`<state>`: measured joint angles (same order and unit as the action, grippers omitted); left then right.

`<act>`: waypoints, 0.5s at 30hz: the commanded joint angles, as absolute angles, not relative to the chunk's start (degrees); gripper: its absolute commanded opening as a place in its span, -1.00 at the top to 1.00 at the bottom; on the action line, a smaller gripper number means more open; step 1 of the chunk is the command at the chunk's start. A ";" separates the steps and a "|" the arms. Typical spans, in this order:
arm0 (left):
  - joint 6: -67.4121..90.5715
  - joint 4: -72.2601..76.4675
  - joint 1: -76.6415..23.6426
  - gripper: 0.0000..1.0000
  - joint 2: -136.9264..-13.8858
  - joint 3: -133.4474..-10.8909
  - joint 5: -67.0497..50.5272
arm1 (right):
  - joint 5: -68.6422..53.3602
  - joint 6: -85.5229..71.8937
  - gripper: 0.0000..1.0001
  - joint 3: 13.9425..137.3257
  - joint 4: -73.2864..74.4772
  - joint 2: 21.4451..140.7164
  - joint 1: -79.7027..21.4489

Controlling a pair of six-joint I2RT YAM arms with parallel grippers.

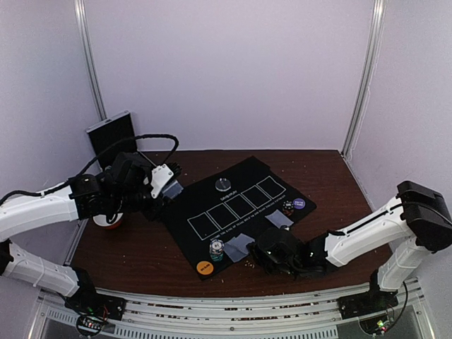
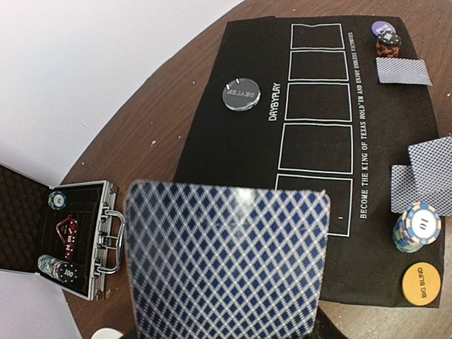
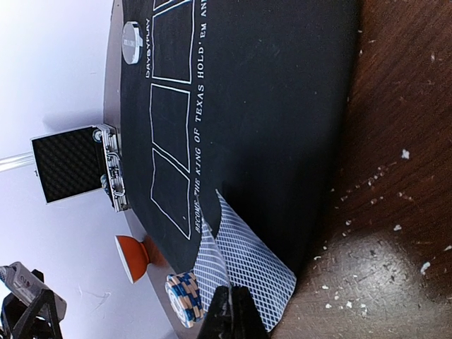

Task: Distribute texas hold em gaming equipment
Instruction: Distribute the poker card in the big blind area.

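1. Worktop (image 1: 141, 247): brown, carrying a black mat (image 1: 233, 205).
2. Case (image 2: 78, 240): open, left of the mat.
3. Left claw (image 1: 168, 182): grips a card (image 2: 226, 261) over the mat's left edge.
4. Right claw (image 3: 229, 307): closed, at two overlapping cards (image 3: 240, 261) on the mat's near edge.
5. Chips (image 3: 185, 296): stacked beside those cards.
6. Orange disc (image 2: 421, 284): mat's near corner.

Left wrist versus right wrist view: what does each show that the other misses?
Left wrist only: the held card filling the foreground, chips inside the open case, the orange disc and purple disc. Right wrist only: the right gripper, shut, and the bowl's red outside. Both: the black mat, the dealer disc, two overlapping cards and the chip stack beside them.
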<state>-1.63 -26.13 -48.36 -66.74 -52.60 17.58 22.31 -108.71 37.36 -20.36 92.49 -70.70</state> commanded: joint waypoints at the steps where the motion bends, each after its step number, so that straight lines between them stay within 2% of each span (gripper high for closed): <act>1: -2.07 -22.57 -47.98 0.03 -66.15 -52.31 17.87 | 23.62 -109.24 1.00 39.18 -21.48 94.54 -71.02; 10: -2.41 -22.86 -48.05 0.03 -66.10 -52.63 17.92 | 22.37 -111.82 1.00 39.00 -22.61 96.68 -71.02; 15: -2.68 -22.90 -48.01 0.03 -66.07 -52.44 18.07 | 21.90 -111.88 0.66 38.69 -22.63 95.93 -71.02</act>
<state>-1.93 -25.93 -48.36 -66.76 -52.53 17.58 21.82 -111.37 38.50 -22.70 96.16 -70.70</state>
